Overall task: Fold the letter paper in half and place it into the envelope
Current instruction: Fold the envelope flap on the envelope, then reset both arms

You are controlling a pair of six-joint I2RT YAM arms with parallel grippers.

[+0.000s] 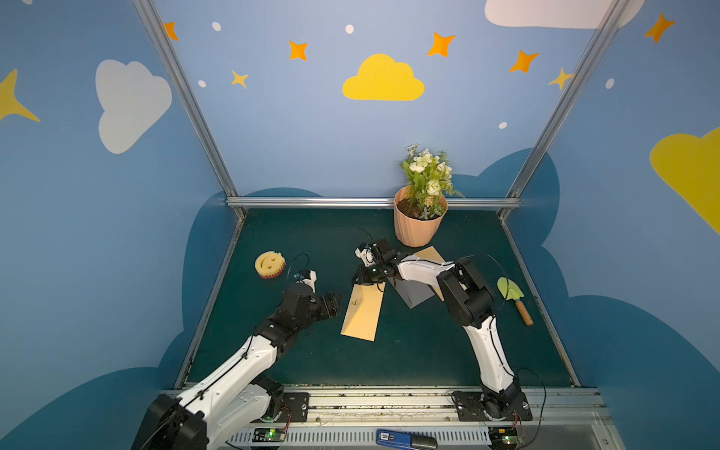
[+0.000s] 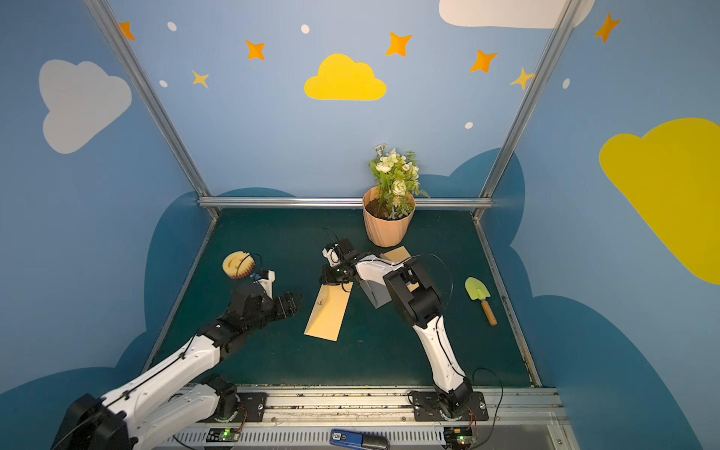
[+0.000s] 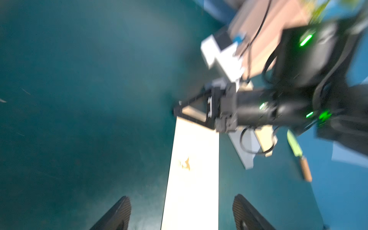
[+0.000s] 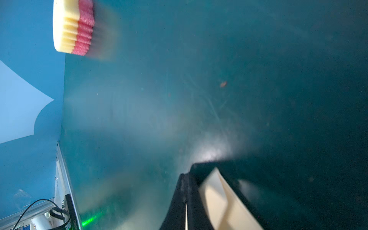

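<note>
Nearest: the left arm (image 1: 233, 374), reaching in from the front rail over the dark green counter (image 1: 311, 358). The left claw (image 1: 336, 306) stands wide open, holding nothing, just left of the letter paper. Left wrist view, blurred: its two fingers (image 3: 117, 215) sit either side of the letter paper's near end, clear of it. The letter paper is a long yellow rectangle lying slantwise mid-counter, with a small gold mark on its face. The right claw (image 1: 360, 278) is closed on the letter paper's far end. In the right wrist view its fingers (image 4: 179, 199) press together on a thin pale edge, with a cream flap showing beside them. On the counter just right of the letter paper and partly under the right arm (image 1: 463, 296), a grey face is lying over a tan one; one folded envelope or two, cannot tell. Flower pot (image 1: 419, 224) at the back rail, just behind the tan part. Smiley sponge (image 1: 270, 265) left of centre, well apart from the letter paper. Small trowel (image 1: 513, 298) near the right edge, green blade, wooden handle.
</note>
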